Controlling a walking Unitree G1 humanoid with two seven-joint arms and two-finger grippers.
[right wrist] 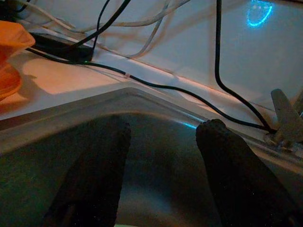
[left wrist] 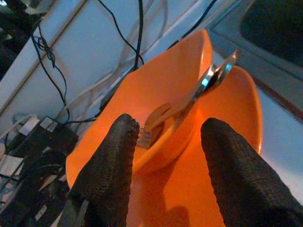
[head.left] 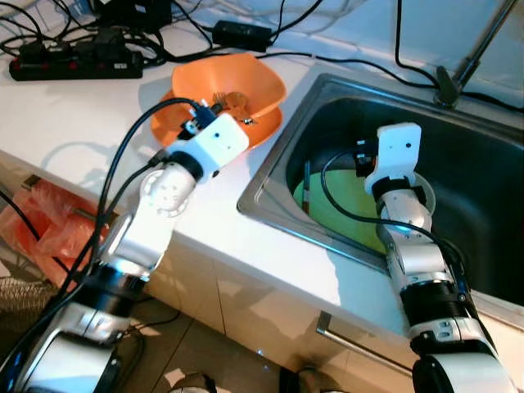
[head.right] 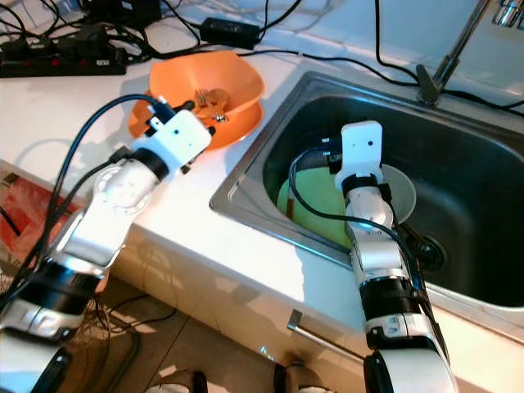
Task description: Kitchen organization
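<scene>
Left wrist view, our left gripper (left wrist: 168, 142) spread apart over the orange bowl (left wrist: 156, 94) holding a fork (left wrist: 189, 101) on the counter, our right gripper (right wrist: 163, 132) parted above the sink (right wrist: 142, 156), green plate (head.left: 344, 205) inside.

no text, label, brand or number can be read anywhere in these views. the black plastic power strip (head.left: 75, 61) on the white countertop (head.left: 57, 115) perhaps carries small markings, but they are too blurred to make out. the orange plastic bowl (head.left: 233, 82) and the stainless steel sink (head.left: 270, 176) bear no print.
</scene>
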